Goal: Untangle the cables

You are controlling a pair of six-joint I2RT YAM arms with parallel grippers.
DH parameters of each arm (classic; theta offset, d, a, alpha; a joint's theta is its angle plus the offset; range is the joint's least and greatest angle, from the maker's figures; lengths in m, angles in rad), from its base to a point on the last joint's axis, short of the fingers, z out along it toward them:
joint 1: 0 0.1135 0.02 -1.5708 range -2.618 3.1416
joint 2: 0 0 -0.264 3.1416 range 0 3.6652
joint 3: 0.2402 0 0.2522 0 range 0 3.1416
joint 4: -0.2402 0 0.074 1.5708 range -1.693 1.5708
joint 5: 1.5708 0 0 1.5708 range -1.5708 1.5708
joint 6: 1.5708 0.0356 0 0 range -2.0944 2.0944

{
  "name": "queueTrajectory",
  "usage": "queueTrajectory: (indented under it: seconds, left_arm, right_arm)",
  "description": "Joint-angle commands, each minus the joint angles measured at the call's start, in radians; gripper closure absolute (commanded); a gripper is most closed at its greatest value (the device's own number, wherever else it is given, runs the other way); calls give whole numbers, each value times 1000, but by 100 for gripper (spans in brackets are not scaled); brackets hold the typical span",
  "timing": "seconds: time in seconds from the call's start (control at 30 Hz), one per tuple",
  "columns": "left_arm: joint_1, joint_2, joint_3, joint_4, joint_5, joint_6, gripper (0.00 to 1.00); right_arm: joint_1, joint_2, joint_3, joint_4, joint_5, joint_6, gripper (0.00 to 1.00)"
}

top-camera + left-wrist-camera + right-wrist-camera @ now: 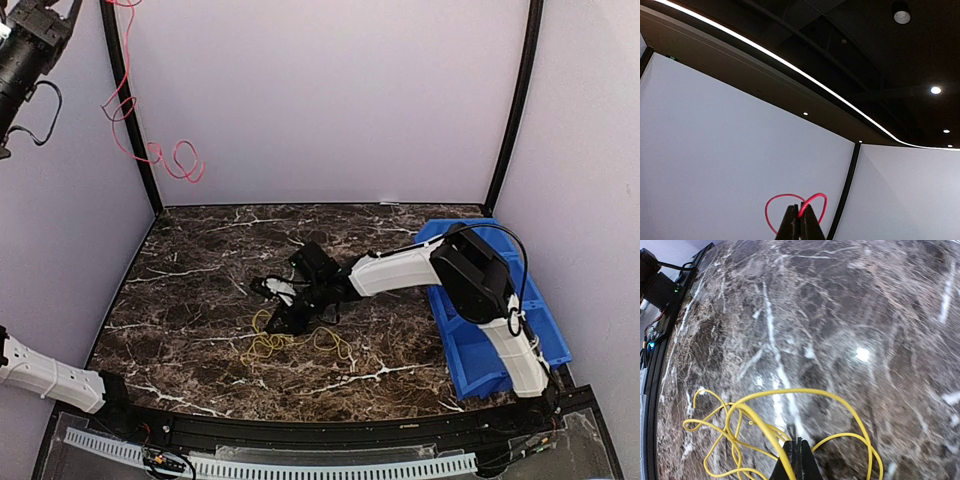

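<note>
A red cable hangs down the back wall from my left gripper, raised high at the top left. In the left wrist view that gripper is shut on the red cable, which loops out on both sides of the tips. A yellow cable lies in loose tangled coils on the marble table. My right gripper is down at its upper edge. In the right wrist view the right gripper is shut, with strands of the yellow cable meeting at its tips.
A blue bin stands at the right edge of the table under the right arm. Black frame posts rise at the back corners. A cable channel runs along the near edge.
</note>
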State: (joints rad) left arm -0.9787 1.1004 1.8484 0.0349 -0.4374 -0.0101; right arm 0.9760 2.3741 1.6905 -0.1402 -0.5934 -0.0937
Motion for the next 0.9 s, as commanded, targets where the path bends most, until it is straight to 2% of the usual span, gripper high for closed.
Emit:
queueTrajectory:
  seconds: [0.0, 0.23, 0.37, 0.6, 0.87]
  left_arm:
    - [5, -4, -2, 30, 13, 35, 100]
    - [5, -52, -159, 72, -9, 15, 100]
    - [5, -91, -274, 107, -31, -25, 100]
    - [5, -140, -472, 114, -62, -79, 100]
    - [5, -131, -583, 83, -38, -141, 100]
  right_arm:
    - [-95, -76, -80, -29, 79, -18, 97]
    - [-124, -275, -146, -122, -19, -182, 55]
    - [-124, -432, -154, -162, -31, -227, 40]
    - [-123, -551, 23, -323, -57, -255, 34]
    - [-122, -578, 197, -235, -110, -103, 19]
